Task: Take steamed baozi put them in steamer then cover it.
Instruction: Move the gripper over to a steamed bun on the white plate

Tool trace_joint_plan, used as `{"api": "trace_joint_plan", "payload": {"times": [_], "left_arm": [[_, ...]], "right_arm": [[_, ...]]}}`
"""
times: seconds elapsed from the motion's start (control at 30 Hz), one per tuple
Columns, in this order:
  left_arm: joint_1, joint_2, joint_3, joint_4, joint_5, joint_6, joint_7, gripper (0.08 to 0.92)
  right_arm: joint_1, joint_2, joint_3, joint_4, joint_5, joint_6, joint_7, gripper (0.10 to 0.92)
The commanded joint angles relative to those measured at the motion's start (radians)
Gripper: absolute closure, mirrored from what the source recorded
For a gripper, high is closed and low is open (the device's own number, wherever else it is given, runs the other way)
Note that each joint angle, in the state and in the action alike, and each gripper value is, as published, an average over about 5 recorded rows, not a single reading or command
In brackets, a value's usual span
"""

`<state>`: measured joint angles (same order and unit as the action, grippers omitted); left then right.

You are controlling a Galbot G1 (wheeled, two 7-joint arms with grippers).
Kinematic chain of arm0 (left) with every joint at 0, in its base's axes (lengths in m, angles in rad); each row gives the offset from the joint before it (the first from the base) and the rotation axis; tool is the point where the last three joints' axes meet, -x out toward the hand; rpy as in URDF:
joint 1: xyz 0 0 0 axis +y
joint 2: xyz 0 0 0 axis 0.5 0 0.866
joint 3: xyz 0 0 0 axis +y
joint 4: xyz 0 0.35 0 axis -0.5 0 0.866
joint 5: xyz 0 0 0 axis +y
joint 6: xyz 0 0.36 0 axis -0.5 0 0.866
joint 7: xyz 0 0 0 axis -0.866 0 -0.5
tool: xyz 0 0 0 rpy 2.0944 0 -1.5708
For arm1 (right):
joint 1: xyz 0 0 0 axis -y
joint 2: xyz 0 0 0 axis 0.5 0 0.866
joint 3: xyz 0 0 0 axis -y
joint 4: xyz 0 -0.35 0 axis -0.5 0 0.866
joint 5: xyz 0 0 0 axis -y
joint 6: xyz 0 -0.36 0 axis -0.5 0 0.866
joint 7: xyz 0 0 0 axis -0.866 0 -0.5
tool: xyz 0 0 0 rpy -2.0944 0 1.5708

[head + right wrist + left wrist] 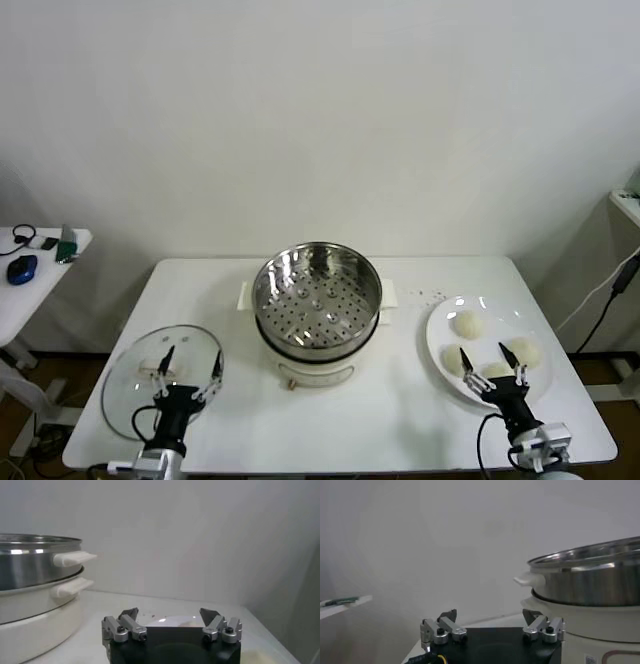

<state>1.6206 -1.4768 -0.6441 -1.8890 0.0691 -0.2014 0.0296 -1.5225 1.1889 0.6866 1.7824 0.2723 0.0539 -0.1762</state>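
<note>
Here's the table [330, 430], white, with the steamer [317, 298] sitting dead centre, uncovered, its perforated tray bare and shiny on the cream base. Over on the robot's right sits the plate [442, 318], and on it the baozi [468, 324]: four pale domed buns, clustered together, none of them in the pot. The right gripper [491, 362] hangs just over the near edge of that plate, fingers spread wide with nothing between them, tips flanking the nearest bun but not clearly touching it. From the right wrist view the right gripper [169, 616] shows the same wide gap, the plate rim glinting ahead and the steamer [35, 565] with its white handles off to one side. Now to the robot's left: the glass lid [130, 395] lies flat on the table near the front corner, well apart from the pot. The left gripper [188, 365] hovers over the lid's inner side, also spread wide and holding nothing. In the left wrist view the left gripper [490, 616] gapes the same way, with the steamer [590, 582] looming beside it. A small side table [45, 270] stands beyond, with a blue mouse [21, 268] on it.
</note>
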Motion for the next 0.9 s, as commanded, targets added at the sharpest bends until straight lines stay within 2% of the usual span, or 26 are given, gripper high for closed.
{"api": "trace_joint_plan", "payload": {"times": [0.03,0.2,0.43,0.67,0.9], "left_arm": [[0.0,0.002,0.002,0.003,-0.002,-0.005,-0.003,0.177],[0.006,0.006,0.012,0.0,-0.003,-0.006,-0.009,0.177],[0.017,-0.001,0.031,-0.003,0.0,-0.015,-0.011,0.177],[0.016,0.001,0.048,0.011,-0.042,-0.065,-0.042,0.177],[0.016,0.009,0.042,0.015,-0.045,-0.07,-0.048,0.177]], "right_arm": [[0.108,-0.151,-0.002,-0.031,-0.078,-0.082,-0.089,0.203],[0.243,-0.437,-0.056,-0.099,-0.105,-0.226,-0.319,0.203],[0.488,-0.717,-0.24,-0.25,-0.186,-0.262,-0.658,0.203],[0.978,-0.772,-0.703,-0.445,-0.375,-0.173,-0.894,0.203],[1.464,-0.73,-1.234,-0.573,-0.44,-0.155,-0.98,0.203]]}}
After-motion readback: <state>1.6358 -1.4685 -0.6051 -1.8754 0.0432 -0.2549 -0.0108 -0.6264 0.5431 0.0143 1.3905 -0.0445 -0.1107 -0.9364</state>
